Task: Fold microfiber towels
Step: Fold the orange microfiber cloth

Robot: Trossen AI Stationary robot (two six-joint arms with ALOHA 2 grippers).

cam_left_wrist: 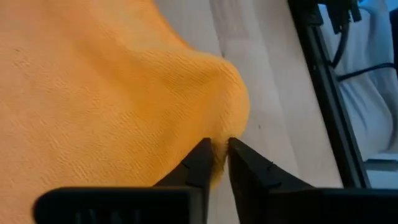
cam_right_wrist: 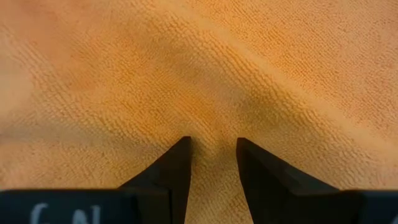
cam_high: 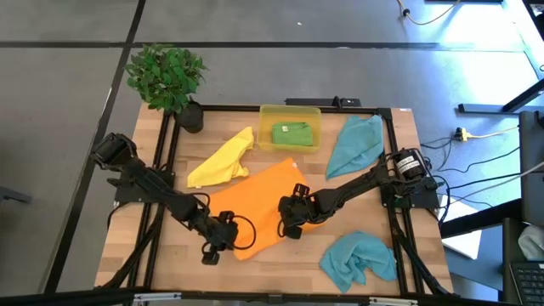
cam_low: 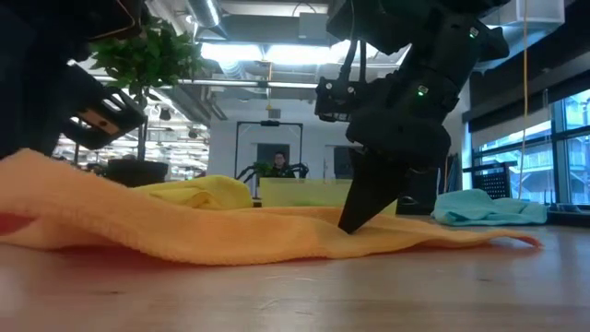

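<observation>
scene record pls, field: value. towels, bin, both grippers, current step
orange towel: spread at table centre, being worked
left gripper: shut on the orange towel's near edge
right gripper: fingertips pressed into the orange towel, a ridge of cloth between them, narrow gap
yellow towel: crumpled, beside the bin
green towel: folded, inside the yellow bin
teal towels: one far right, one near right, both crumpled
step: orange fold not yet made

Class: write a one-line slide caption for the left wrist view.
Left gripper pinches the orange towel's edge above the wooden table.
</observation>
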